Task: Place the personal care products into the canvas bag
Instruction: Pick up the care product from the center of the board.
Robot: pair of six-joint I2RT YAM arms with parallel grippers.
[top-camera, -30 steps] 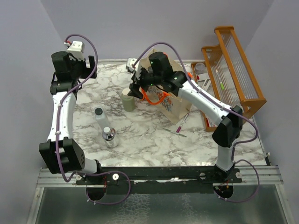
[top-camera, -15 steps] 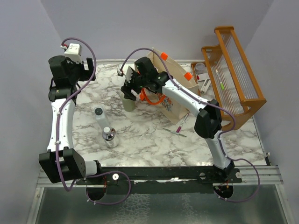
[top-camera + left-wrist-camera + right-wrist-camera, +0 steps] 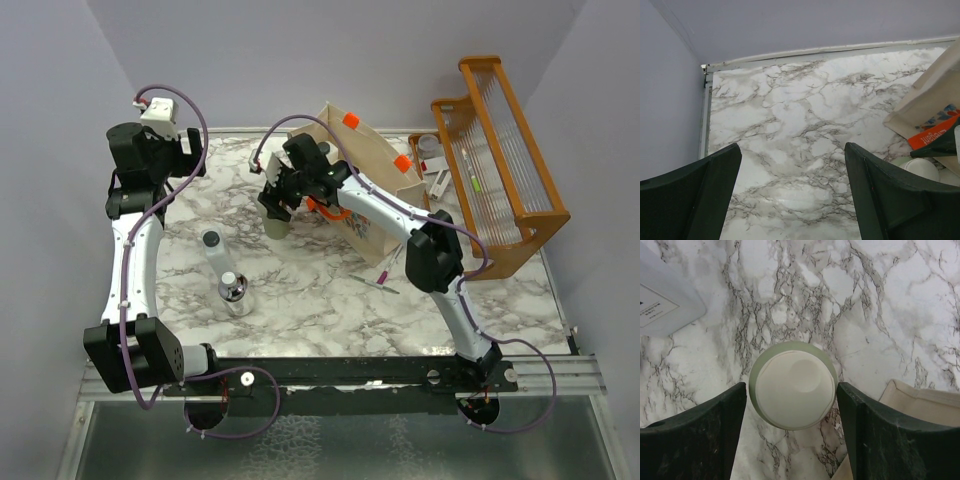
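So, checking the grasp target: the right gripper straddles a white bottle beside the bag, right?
Not white: the bottle that the right gripper straddles is olive-green with a cream cap, as the right wrist view shows. It does stand beside the bag.

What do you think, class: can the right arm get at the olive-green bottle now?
Probably yes: its open fingers flank the upright olive-green bottle from above, with nothing in between.

The left arm is folded upright at the table's far left, and the left gripper is held wide open. The right arm is stretched forward and leftward; the right gripper is pointed straight down, jaws spread.
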